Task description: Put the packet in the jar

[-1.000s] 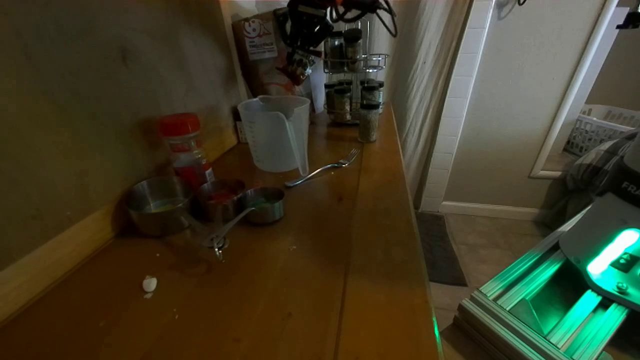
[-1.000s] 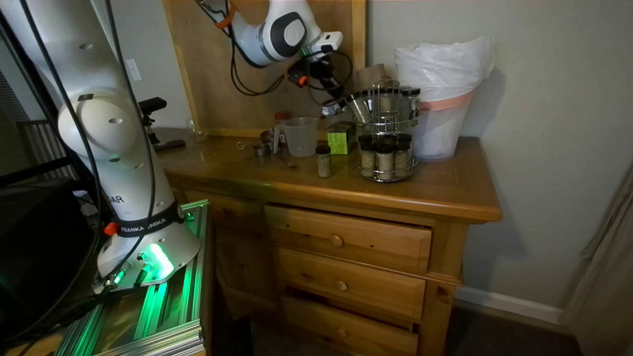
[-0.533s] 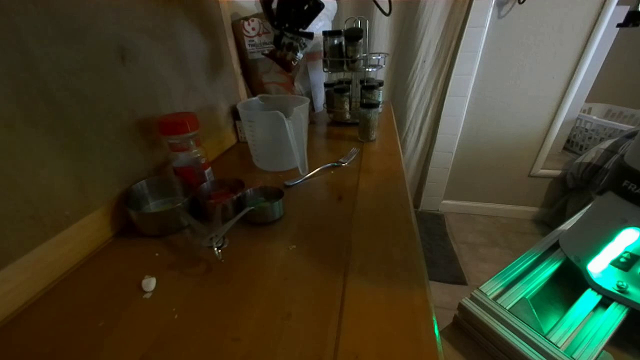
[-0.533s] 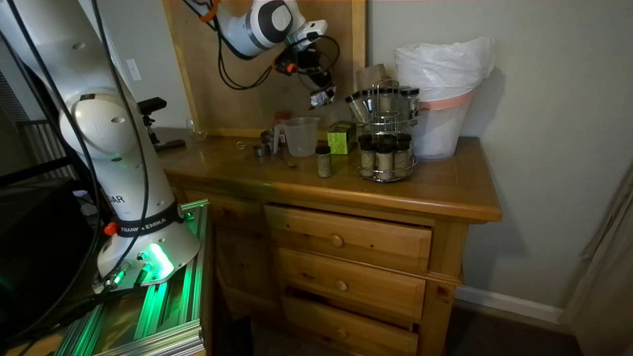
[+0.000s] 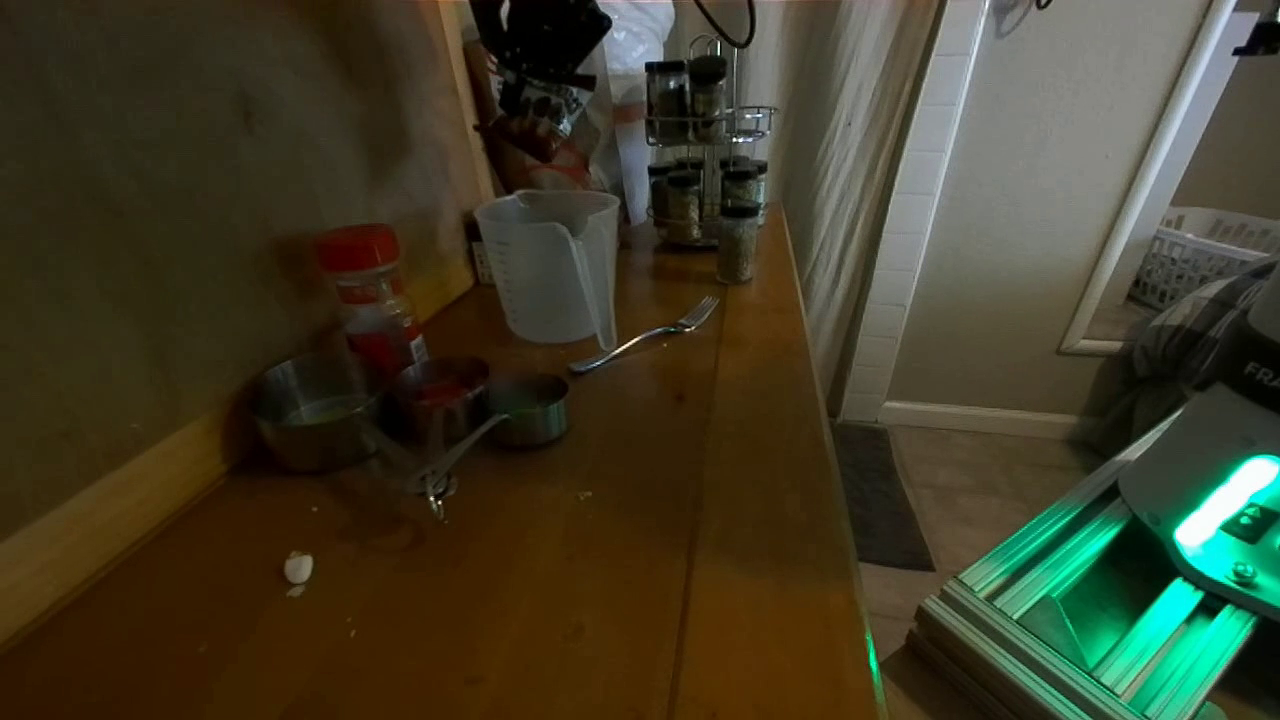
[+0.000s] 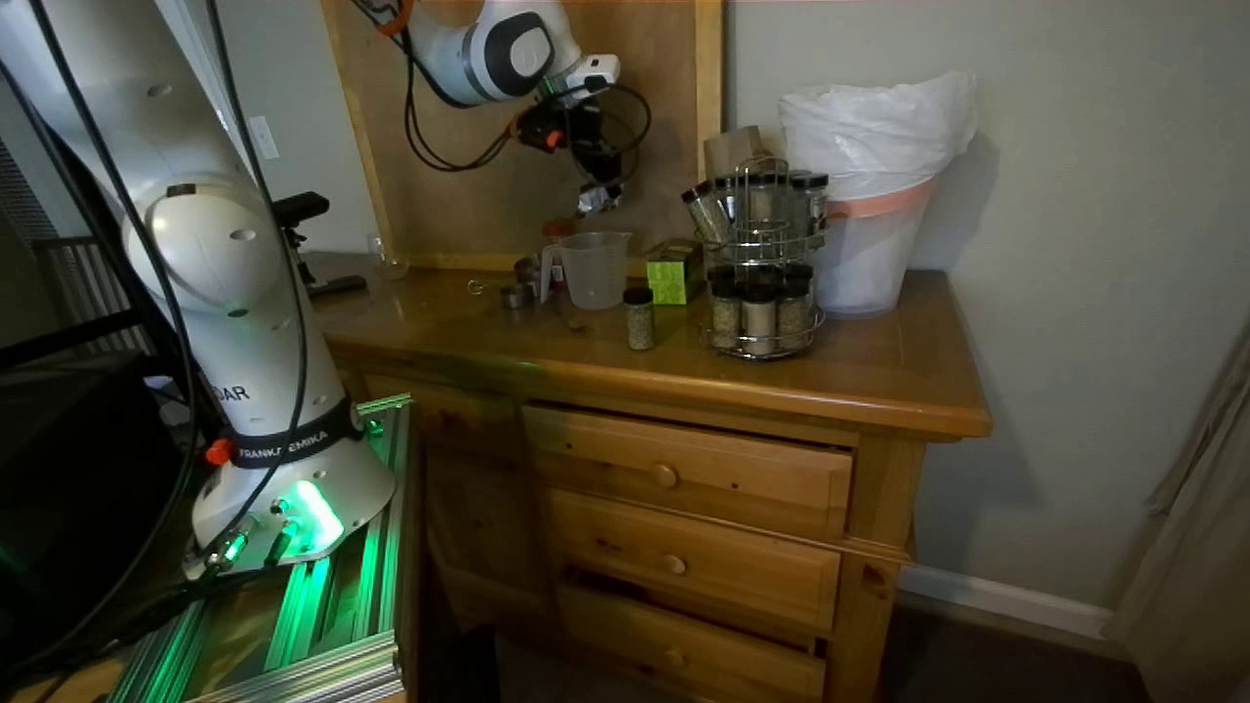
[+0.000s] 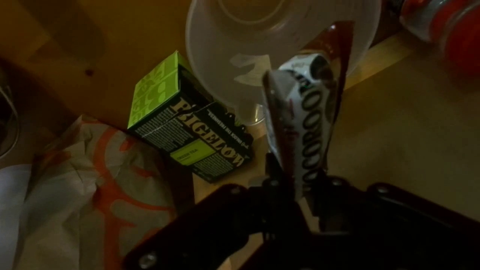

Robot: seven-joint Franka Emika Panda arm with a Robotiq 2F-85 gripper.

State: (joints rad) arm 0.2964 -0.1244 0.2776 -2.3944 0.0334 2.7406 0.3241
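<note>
Gripper: pinching the packet
Jar: partly hidden by packet
Tea box: beside jar
Paper bag: orange-printed, near tea box

Dimly lit wooden dresser beside a grey wall, beige curtain

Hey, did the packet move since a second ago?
Yes. In an exterior view, the packet has moved toward the picture's left: it was up and right of the jar, and now it shows straight above it.
</note>
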